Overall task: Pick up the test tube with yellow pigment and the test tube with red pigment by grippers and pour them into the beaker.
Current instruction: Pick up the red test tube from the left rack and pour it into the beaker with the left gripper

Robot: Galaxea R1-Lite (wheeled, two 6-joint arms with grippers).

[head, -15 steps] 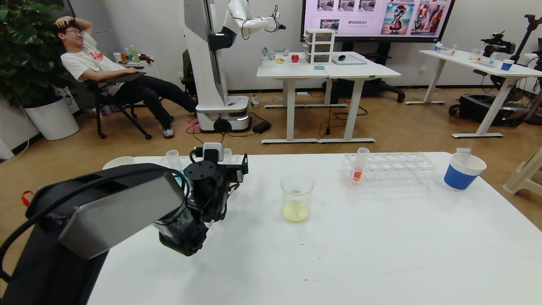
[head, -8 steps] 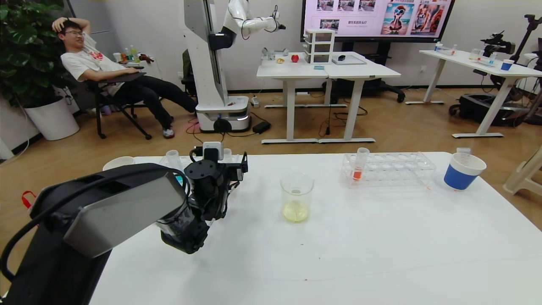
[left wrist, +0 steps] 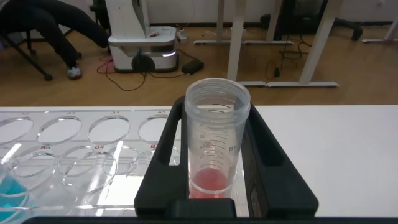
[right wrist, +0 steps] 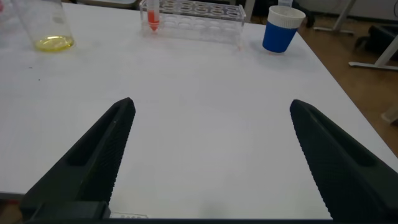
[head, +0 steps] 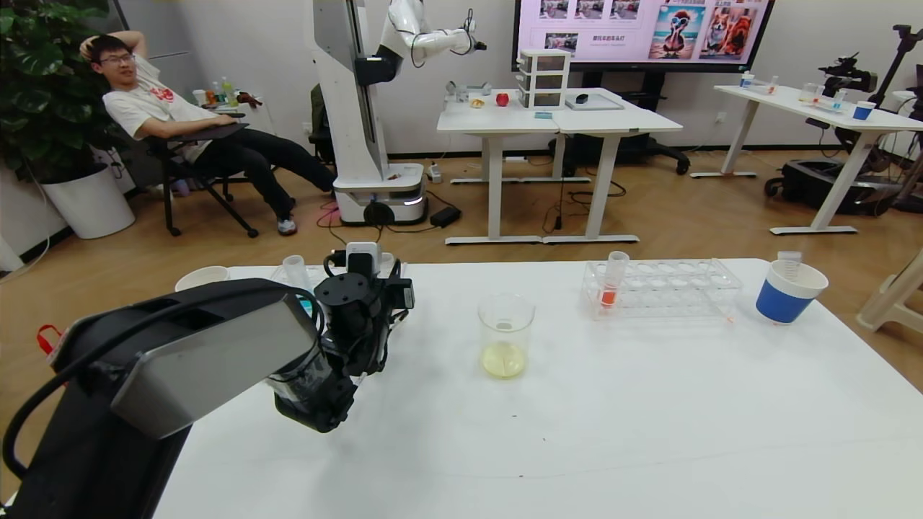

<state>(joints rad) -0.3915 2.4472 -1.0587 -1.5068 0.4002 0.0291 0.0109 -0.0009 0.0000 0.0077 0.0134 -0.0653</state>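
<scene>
My left gripper [head: 393, 290] is at the clear rack [left wrist: 74, 155] on the table's far left. In the left wrist view its black fingers [left wrist: 264, 162] press both sides of an upright test tube with red pigment [left wrist: 214, 143], with a little red liquid at its bottom. A second red tube [head: 613, 282] stands in the right-hand rack [head: 670, 290]. The beaker [head: 506, 333] stands mid-table with yellow liquid in its bottom. The yellow-pigment tube is out of view. My right gripper [right wrist: 211, 143] is open and empty above bare table near the front; it does not show in the head view.
A blue paper cup [head: 788, 292] with an empty tube in it stands at the far right. A blue-liquid tube [left wrist: 9, 196] sits in the left rack. A white cup [head: 202, 275] is at the far left edge.
The left gripper's fingers have closed on the tube at the left rack. The beaker, the racks and the cups have not moved.
</scene>
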